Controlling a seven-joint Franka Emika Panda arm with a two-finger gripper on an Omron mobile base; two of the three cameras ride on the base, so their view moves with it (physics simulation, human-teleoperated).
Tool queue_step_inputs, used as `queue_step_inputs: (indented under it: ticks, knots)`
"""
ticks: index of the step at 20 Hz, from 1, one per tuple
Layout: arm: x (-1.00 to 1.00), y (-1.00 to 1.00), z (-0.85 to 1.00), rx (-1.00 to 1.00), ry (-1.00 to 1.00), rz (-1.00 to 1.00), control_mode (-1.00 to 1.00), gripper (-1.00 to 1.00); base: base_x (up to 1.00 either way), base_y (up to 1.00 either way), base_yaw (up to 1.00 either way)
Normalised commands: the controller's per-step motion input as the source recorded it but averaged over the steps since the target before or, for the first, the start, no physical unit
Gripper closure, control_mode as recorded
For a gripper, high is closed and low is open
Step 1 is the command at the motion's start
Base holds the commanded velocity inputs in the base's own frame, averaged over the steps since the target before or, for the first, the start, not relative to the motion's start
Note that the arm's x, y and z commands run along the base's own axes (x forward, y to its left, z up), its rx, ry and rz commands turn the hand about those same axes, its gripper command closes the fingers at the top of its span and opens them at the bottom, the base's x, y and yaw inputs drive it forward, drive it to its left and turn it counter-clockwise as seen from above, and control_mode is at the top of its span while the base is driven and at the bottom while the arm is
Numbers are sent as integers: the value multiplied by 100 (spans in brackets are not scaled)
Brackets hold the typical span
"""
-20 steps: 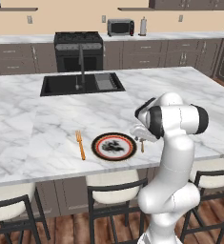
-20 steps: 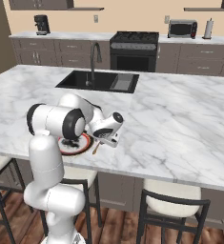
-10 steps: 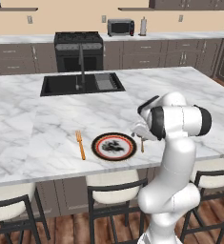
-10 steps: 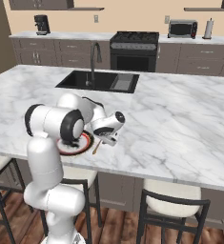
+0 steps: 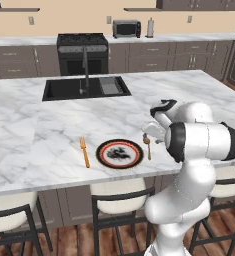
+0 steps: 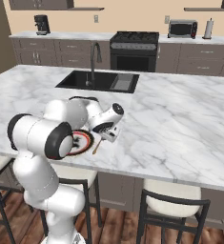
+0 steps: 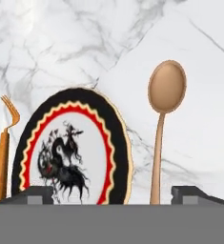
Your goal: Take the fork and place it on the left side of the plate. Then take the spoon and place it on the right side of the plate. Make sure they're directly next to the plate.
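Comparing with the earlier views, the gripper [image 7: 111, 194] had lifted slightly off the spoon [image 7: 162, 125], its jaws now spread wide and holding nothing. The spoon lay flat on the marble counter [image 5: 34, 130] just right of the plate [image 5: 120, 153], handle end cut off by the hand view's lower edge. The fork [image 5: 84, 152] lay left of the plate. In the right base view, the arm hid most of the plate [image 6: 82, 141].
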Motion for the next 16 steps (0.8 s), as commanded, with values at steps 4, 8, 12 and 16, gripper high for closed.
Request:
queue_step_inputs:
  ticks: [4, 8, 12, 16]
  knots:
    - [-80, 1, 87, -19, 1, -7, -100, -100, 0, 0, 0]
    - [-96, 9, 100, -26, 0, 0, -100, -100, 0, 0, 0]
    - [-100, 33, 85, -27, 0, 0, -100, -100, 0, 0, 0]
    - [-100, 28, 78, -27, -4, 0, -100, -100, 0, 0, 0]
